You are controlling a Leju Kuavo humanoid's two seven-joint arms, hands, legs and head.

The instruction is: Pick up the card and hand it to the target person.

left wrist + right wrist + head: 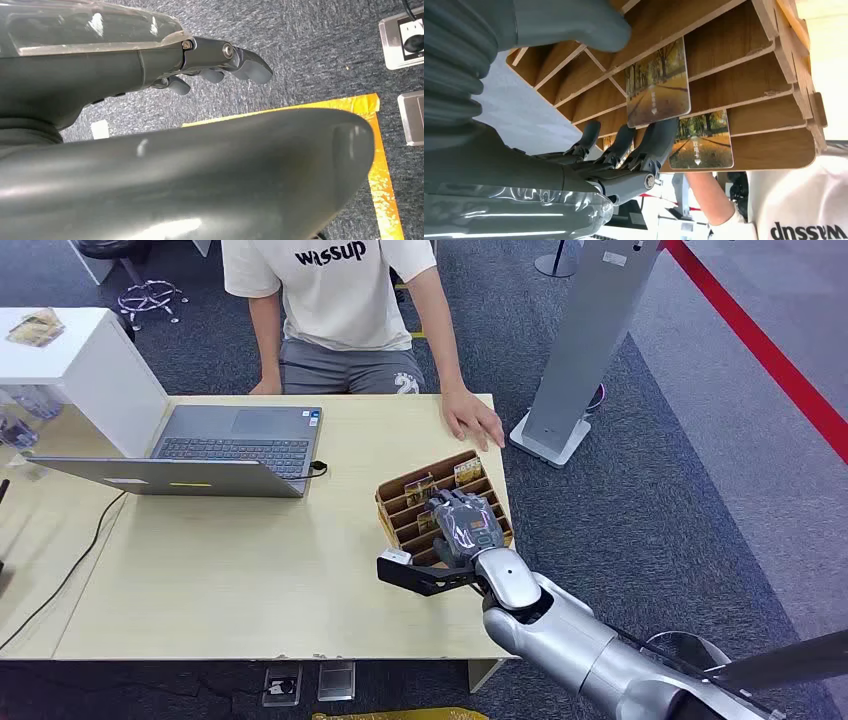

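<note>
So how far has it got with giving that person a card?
Early days. Done: the right hand has reached the wooden card rack on the table. In hand: its fingers are at the edge of one card standing in a slot; I can't tell whether it is gripped yet. Left: pulling the card out and passing it to the person seated across the table, whose hand rests nearby.

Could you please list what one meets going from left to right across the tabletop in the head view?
Black cable → laptop → wooden card rack with the right hand over it → person's hand at the table's far right corner.
</note>
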